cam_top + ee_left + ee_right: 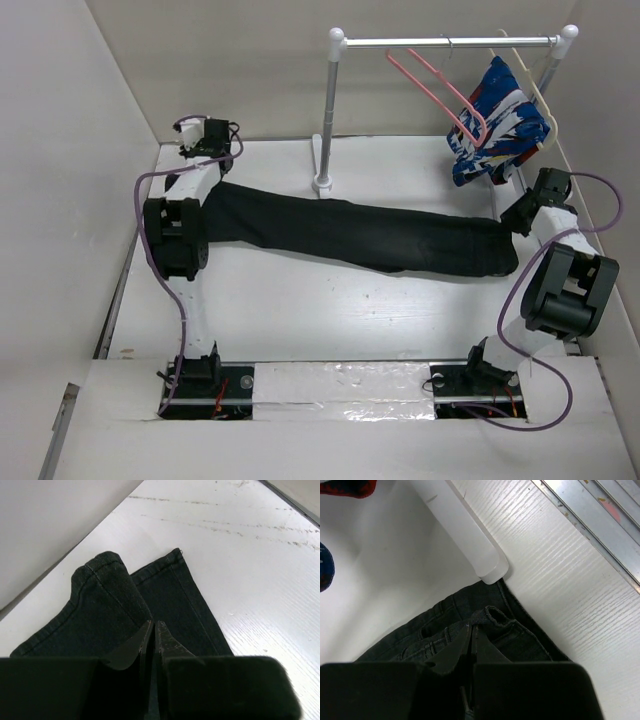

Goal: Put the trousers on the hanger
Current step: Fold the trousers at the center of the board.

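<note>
The black trousers (360, 235) lie flat and stretched across the table, leg hems at the left and waistband at the right. My left gripper (207, 192) is mostly hidden under its own arm at the leg end. In the left wrist view it (152, 625) is almost shut, with its tips above the cloth (110, 605) a little short of the hems. My right gripper (518, 222) is at the waistband end. In the right wrist view it (470, 627) is shut, with the waistband (520, 630) bunched at its tips. The pink hanger (440, 90) hangs empty on the rail.
A white clothes rack (450, 42) stands at the back, one post base (323, 183) just behind the trousers. A blue, white and red garment (495, 120) hangs on a cream hanger (530, 80) at the right. The rack foot (465, 535) ends beside the waistband. Walls stand close on both sides.
</note>
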